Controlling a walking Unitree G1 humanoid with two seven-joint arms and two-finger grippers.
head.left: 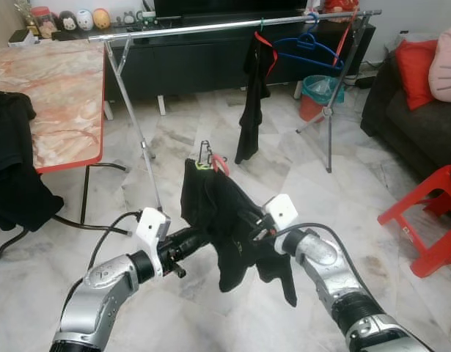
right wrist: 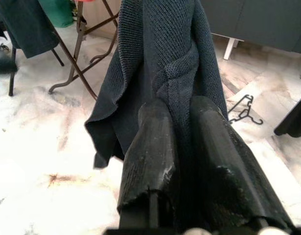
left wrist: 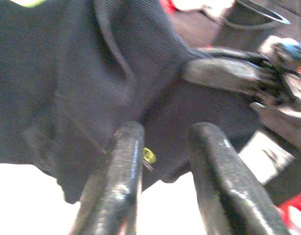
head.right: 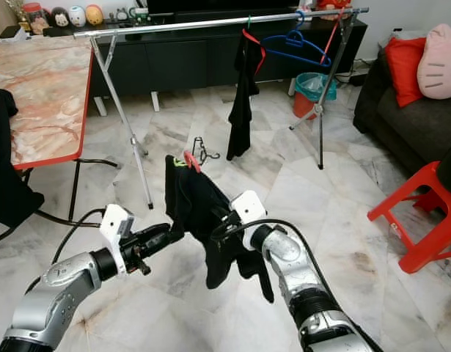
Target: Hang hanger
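Note:
A black garment (head.left: 218,220) on a red hanger (head.left: 219,163) is held up between my two grippers, in front of me above the floor. My right gripper (head.left: 256,229) is shut on a fold of the garment, seen pinched between the fingers (right wrist: 209,161) in the right wrist view. My left gripper (head.left: 188,240) is at the garment's left edge, its fingers (left wrist: 116,181) apart with the cloth just beyond the tips. The silver clothes rail (head.left: 210,28) stands farther ahead and carries another black garment (head.left: 251,95) and a blue hanger (head.left: 306,45).
A wire hanger (right wrist: 244,110) lies on the marble floor ahead. A red-edged marble table (head.left: 56,95) with black clothes (head.left: 12,169) draped beside it stands at the left. A red stool (head.left: 430,213), a dark sofa (head.left: 416,117) and a teal bin (head.left: 320,88) are at the right.

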